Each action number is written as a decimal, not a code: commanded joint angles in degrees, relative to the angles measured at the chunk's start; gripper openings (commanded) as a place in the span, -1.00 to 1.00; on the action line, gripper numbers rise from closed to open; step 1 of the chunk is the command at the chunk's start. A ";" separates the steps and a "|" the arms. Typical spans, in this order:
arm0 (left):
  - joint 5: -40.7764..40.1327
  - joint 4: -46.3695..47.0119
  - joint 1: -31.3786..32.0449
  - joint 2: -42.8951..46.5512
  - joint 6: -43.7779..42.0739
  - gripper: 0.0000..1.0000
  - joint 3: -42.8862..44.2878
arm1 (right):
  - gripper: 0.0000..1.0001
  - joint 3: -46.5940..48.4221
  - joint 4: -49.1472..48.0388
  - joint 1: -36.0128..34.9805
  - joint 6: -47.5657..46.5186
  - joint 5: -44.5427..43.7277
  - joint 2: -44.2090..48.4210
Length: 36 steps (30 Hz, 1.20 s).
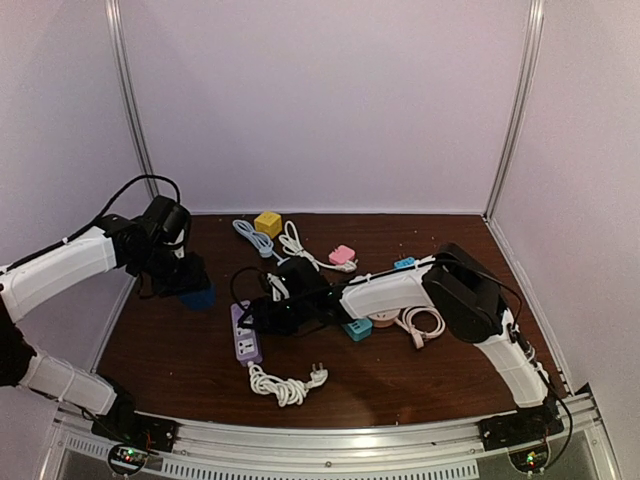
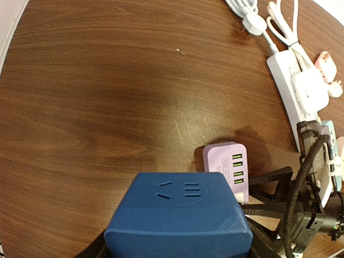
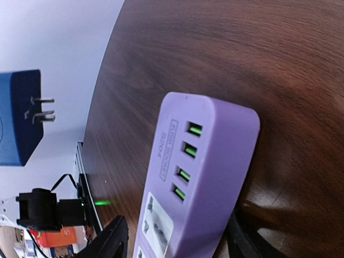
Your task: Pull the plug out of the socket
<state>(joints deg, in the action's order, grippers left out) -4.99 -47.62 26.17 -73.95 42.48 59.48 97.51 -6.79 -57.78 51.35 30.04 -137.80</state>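
plug: blue plug [image 3: 19, 115] off the socket, in the air at left edge of the right wrist view, prongs pointing right
left gripper [image 1: 190, 286]: holding the blue plug
right gripper [image 3: 174, 244]: loose, astride purple power strip [image 3: 209, 161] on worktop [image 2: 107, 107]

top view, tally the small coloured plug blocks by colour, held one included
yellow block: 1
pink block: 1
dark blue block: 1
light blue block: 1
total: 4
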 commanded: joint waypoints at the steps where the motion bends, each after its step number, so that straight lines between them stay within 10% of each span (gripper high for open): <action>1: -0.28 3.71 -0.88 -0.76 -0.79 -0.68 -0.25 | 0.36 0.44 2.45 -0.22 -2.11 -1.04 0.53; 12: 7.74 12.91 -7.66 -3.32 -2.35 -0.67 -3.15 | 0.78 -2.30 6.96 -0.15 -9.35 -6.21 8.99; 21: 26.30 35.81 -14.97 -11.03 -0.68 -0.67 -5.58 | 0.93 -6.59 13.52 0.28 -17.46 -13.70 19.25; 36: 39.98 44.05 -18.98 -28.35 -0.50 -0.55 -0.79 | 1.00 -17.38 16.82 3.52 -22.35 -21.18 32.39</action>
<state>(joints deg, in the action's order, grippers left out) 30.37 -8.32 8.16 -100.99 42.13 56.64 82.32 8.14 -54.96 30.92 12.19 -108.03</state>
